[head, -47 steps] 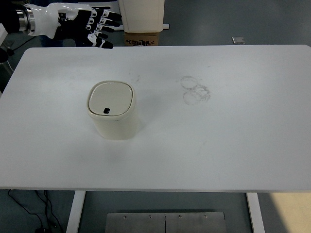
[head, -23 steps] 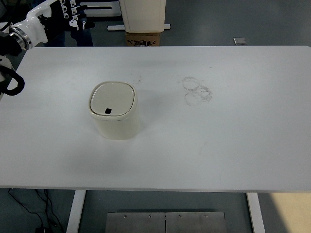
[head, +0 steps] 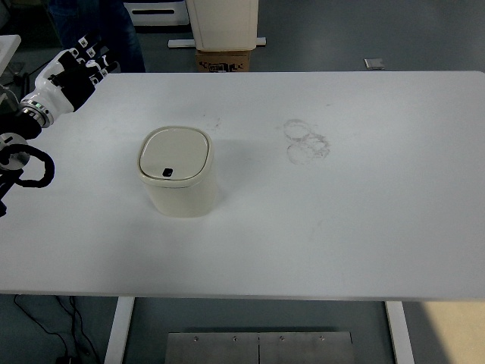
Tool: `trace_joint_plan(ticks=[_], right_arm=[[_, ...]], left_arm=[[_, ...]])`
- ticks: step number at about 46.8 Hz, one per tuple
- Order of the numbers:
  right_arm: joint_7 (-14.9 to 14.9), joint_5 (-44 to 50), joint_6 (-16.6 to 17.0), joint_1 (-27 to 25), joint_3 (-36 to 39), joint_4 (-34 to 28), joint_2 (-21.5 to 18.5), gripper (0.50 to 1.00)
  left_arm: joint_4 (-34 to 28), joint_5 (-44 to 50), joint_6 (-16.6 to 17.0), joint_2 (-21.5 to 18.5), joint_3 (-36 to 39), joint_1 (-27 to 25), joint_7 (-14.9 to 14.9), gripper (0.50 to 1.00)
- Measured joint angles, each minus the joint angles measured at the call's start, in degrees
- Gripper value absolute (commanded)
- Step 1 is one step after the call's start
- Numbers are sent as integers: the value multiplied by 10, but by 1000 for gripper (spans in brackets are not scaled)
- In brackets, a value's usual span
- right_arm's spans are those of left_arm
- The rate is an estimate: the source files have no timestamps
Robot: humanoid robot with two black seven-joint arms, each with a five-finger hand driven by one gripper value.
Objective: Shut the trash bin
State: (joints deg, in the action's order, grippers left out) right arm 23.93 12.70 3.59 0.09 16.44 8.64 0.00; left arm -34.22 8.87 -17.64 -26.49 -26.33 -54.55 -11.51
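Cream trash bin (head: 177, 183) stands upright, lid shut.

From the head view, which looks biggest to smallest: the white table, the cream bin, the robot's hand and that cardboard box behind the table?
1. White rectangular table, by far.
2. Cream plastic trash bin, lid closed.
3. Left black-and-white hand.
4. Brown cardboard box, farther off and partly hidden.

**A robot test lab**

A bare white table (head: 364, 227) on white metal legs stands on a grey-blue floor (head: 364, 30). Black cables (head: 45, 326) trail underneath at near left; a cardboard box (head: 221, 60) and pale cabinet (head: 222, 23) sit beyond the far edge.
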Motion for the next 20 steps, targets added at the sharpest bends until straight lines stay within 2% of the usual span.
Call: trace_joint_plan(ticks=[4,11,20], right_arm=[[0,-1,0,1,0,-2,0,991],[0,-2,-2,1,2,-4,0,991],[0,2,-1,13,0,-2,0,991]], left_arm=[[56,0,-18,31,-13,14,0,1000],[158,1,-77,78,-31,20,-1,1000],[186,1,-97,89,-39,20,-19,1000]])
